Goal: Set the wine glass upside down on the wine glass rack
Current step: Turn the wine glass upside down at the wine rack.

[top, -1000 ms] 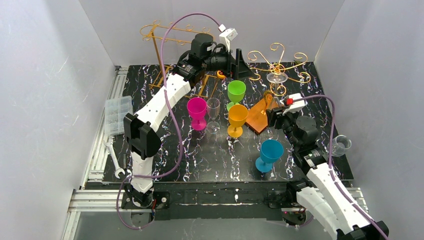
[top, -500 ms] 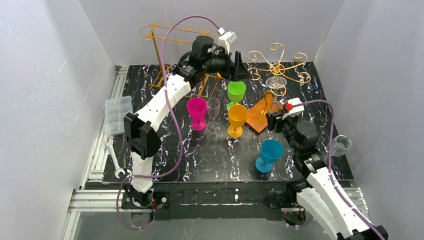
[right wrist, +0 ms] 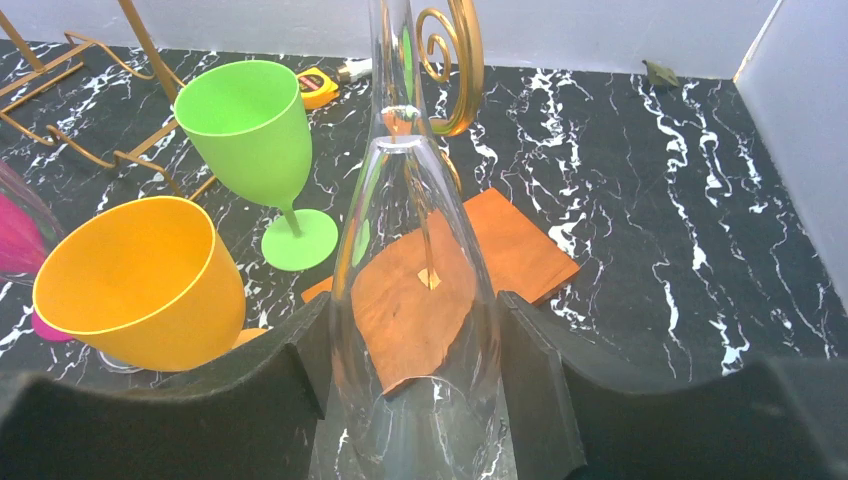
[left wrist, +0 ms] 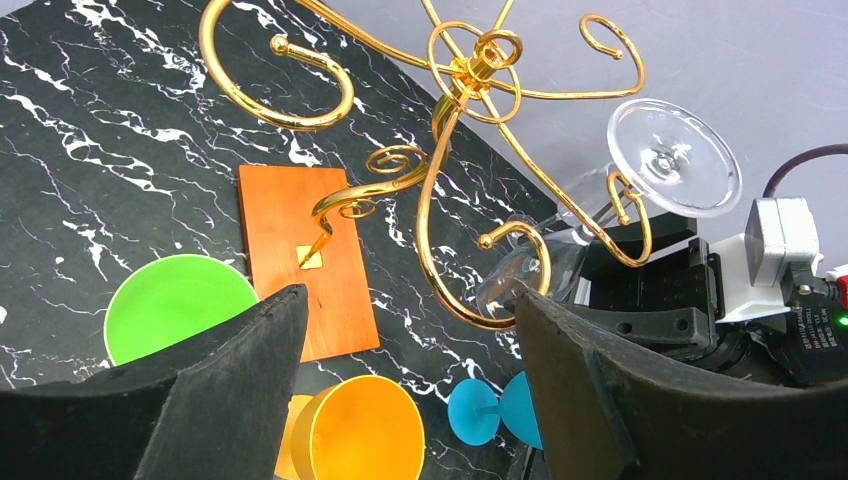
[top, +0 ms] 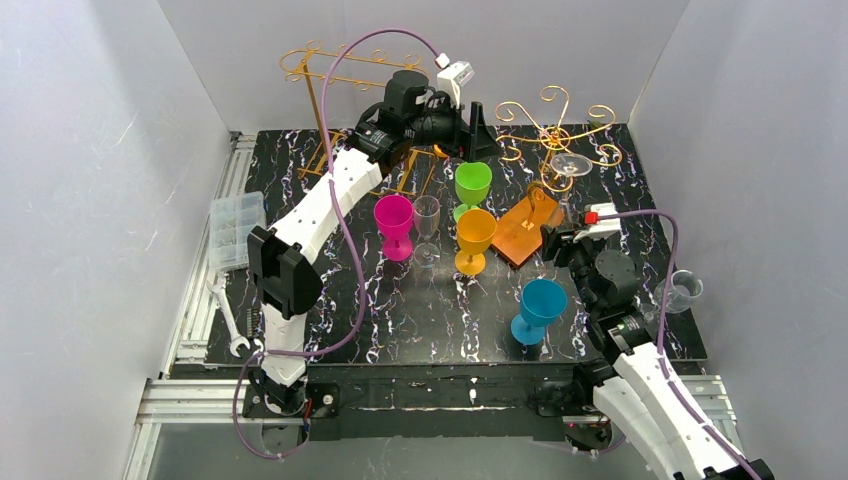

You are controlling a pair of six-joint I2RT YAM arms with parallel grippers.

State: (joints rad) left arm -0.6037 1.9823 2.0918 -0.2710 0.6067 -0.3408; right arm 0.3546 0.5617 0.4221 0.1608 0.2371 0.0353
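Drawn nearer, right gripper clamps glass bowl, stem far; left wrist view, unlike right wrist's, shows foot at rack hook; left gripper gapes empty.

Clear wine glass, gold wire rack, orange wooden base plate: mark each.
clear wine glass [left wrist: 672, 160]: left wrist view, its round foot.
gold wire rack [left wrist: 478, 62]: left wrist view, central knot.
orange wooden base plate [left wrist: 288, 222]: left wrist view, bare top.
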